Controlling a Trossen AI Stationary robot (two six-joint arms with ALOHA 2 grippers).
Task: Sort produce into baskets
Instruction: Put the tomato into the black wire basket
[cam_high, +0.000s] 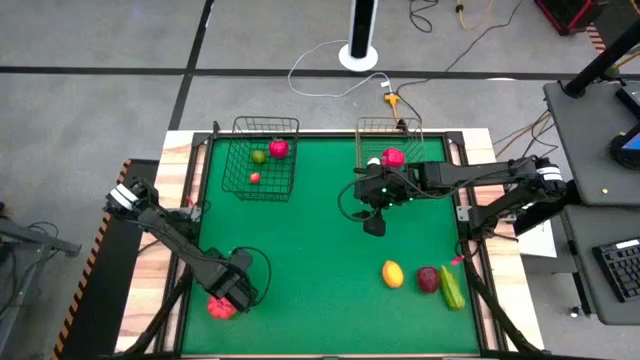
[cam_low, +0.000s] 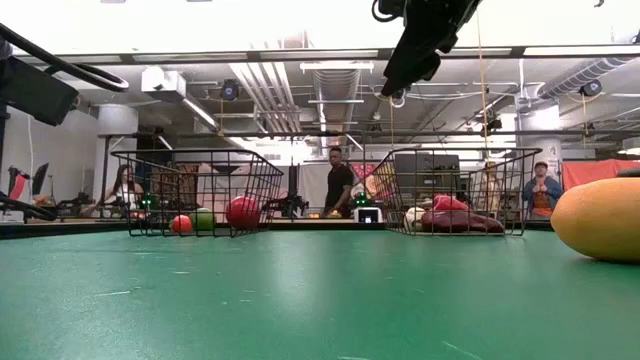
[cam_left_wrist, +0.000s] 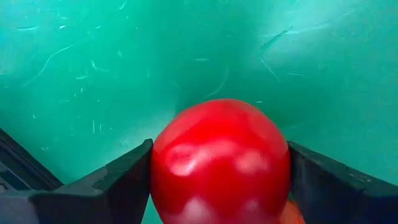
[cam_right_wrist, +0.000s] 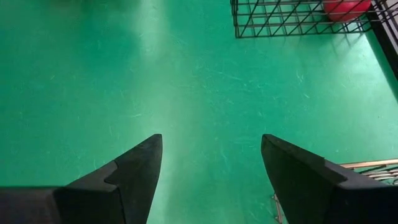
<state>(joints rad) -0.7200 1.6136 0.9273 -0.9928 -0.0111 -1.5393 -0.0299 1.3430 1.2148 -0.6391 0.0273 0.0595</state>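
My left gripper (cam_high: 232, 295) is at the near left corner of the green mat, shut on a round red fruit (cam_left_wrist: 219, 163), which the gripper hides in the high view (cam_high: 220, 307). My right gripper (cam_high: 374, 226) is open and empty above the mat, just near of the copper basket (cam_high: 392, 140); its fingers (cam_right_wrist: 134, 174) show only bare mat between them. The black basket (cam_high: 262, 155) at the far left holds a green, a magenta-red and a small red piece. The copper basket holds a magenta piece (cam_high: 393, 157). A yellow fruit (cam_high: 392, 273), a dark red piece (cam_high: 428, 279) and a green vegetable (cam_high: 452, 290) lie near right. My left gripper pinches the red fruit across its widest part, one finger on each of its two opposite sides (cam_left_wrist: 155, 168). The fingers come from above, pointing down at the mat. Whether the fruit rests on the mat or is lifted clear, I cannot tell.
Both baskets stand against the mat's far edge, black on the left (cam_low: 200, 190), copper on the right (cam_low: 460, 190). The mat's middle (cam_high: 310, 250) is bare. The yellow fruit (cam_low: 600, 218) lies close to the low camera. People sit and stand in the room beyond.
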